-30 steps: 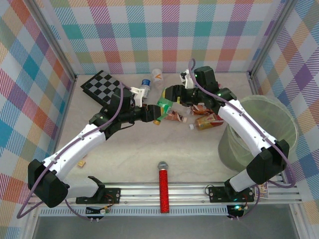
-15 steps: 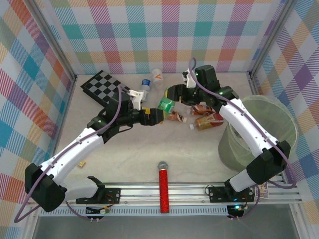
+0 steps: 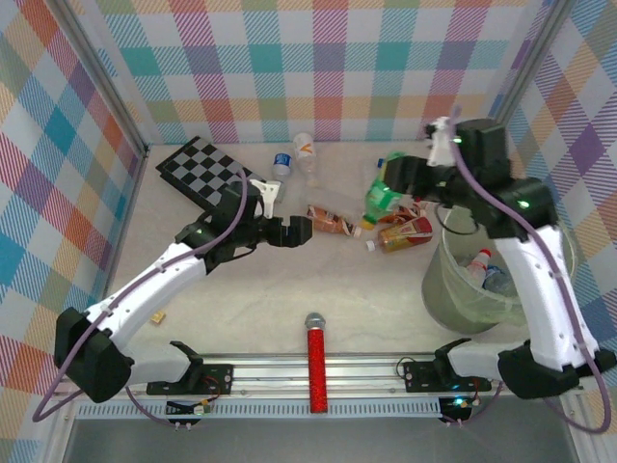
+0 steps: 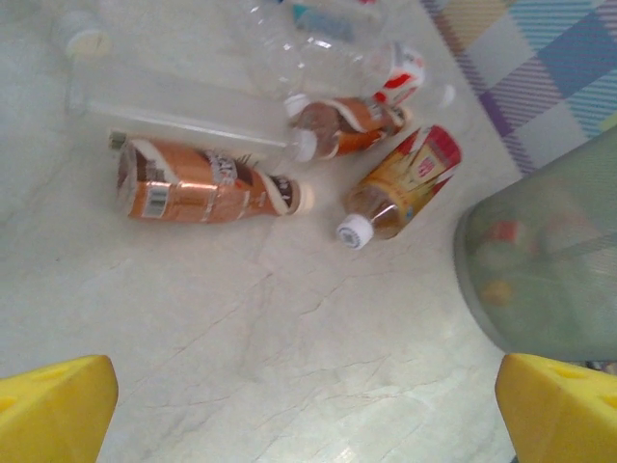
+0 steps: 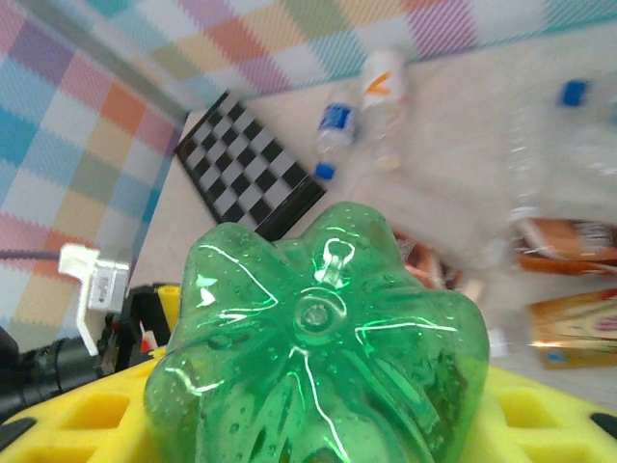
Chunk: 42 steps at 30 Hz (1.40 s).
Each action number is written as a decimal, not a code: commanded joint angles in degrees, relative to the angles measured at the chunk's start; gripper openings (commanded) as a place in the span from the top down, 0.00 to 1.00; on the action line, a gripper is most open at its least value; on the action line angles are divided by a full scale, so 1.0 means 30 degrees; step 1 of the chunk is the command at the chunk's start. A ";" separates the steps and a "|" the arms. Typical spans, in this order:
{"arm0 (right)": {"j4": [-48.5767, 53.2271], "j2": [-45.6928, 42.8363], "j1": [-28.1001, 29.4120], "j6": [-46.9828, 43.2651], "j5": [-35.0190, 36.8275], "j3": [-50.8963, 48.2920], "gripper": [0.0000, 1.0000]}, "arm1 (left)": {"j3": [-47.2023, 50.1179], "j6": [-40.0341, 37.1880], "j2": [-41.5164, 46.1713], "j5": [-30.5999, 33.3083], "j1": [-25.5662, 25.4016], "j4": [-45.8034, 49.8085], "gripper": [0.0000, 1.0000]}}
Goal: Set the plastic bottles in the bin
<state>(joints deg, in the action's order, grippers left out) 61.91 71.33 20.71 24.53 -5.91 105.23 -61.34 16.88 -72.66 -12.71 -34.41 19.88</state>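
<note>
Glossy plastic green bottle (image 5: 323, 338); matt veined table (image 4: 241, 367).

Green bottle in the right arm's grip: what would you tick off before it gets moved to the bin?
1. Grip: the green bottle sits between the yellow pads of the right end effector. Ok.
2. Position: the bottle hangs to the left of the bin, not over its opening. Not ok.
3. Room in the bin: only a few bottles lie at its bottom. Ok.
4. Left end effector: open, empty and apart from the right arm. Ok.
5. Cap on the green bottle: yes, a yellow one.
</note>
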 commanded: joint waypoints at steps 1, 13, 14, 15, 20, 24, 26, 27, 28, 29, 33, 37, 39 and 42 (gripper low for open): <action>0.3867 -0.0703 -0.2302 -0.1440 0.1022 0.1415 0.55 | -0.0588 -0.0209 -0.0543 0.0413 0.0028 0.0576 0.00; 0.9711 -0.0334 -0.7805 -0.5362 0.8005 0.4280 0.58 | -0.0909 -0.0869 -0.1185 0.1527 0.0031 0.1802 0.00; 0.9593 -0.0394 -0.8395 -0.5523 0.7779 0.3863 0.58 | -0.0910 -0.0831 -0.1196 0.1508 0.0017 0.1728 0.00; 0.9405 -0.0473 -0.8978 -0.5657 0.7492 0.3338 0.58 | -0.0897 -0.0809 -0.1234 0.1502 0.0017 0.1676 0.00; 0.7552 -0.0979 -1.1844 -0.5821 0.4209 -0.0165 0.58 | -0.0766 -0.0822 -0.1340 0.1527 0.0024 0.1708 0.00; 0.6050 -0.1438 -1.2698 -0.5176 0.1504 -0.3519 0.58 | -0.0596 -0.0968 -0.1284 0.1841 0.0023 0.1900 0.00; 0.5358 -0.1607 -1.2827 -0.4729 0.0277 -0.5152 0.58 | -0.0530 -0.1028 -0.1261 0.1991 0.0034 0.1958 0.00; 0.5146 -0.1624 -1.2861 -0.4627 -0.0071 -0.5764 0.58 | -0.0531 -0.1057 -0.1274 0.1996 0.0038 0.1986 0.00; 0.4940 -0.1639 -1.2880 -0.4480 -0.0293 -0.6360 0.58 | -0.0515 -0.1100 -0.1296 0.2025 0.0043 0.2024 0.00; 0.4734 -0.1657 -1.2907 -0.4381 -0.0371 -0.6929 0.58 | -0.0529 -0.1116 -0.1323 0.2053 0.0043 0.2033 0.00; 0.3924 -0.1595 -1.3302 -0.4200 -0.0523 -0.8749 0.56 | -0.0500 -0.1137 -0.1491 0.2070 0.0061 0.1932 0.00; 0.2722 -0.1350 -1.4110 -0.4026 -0.1028 -1.0342 0.55 | -0.0586 -0.1175 -0.1750 0.1933 0.0060 0.1874 0.00; 0.2164 -0.1306 -1.4501 -0.3920 -0.1517 -1.1132 0.52 | -0.0618 -0.1204 -0.1874 0.1896 0.0068 0.1793 0.00; 0.1358 -0.1169 -1.4718 -0.3843 -0.1808 -1.2135 0.48 | -0.0862 -0.1263 -0.2157 0.1778 0.0060 0.1848 0.00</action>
<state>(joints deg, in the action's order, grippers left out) 69.54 67.72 -22.65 11.94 -8.29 70.59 -62.08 14.09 -78.54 -7.18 -34.37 24.53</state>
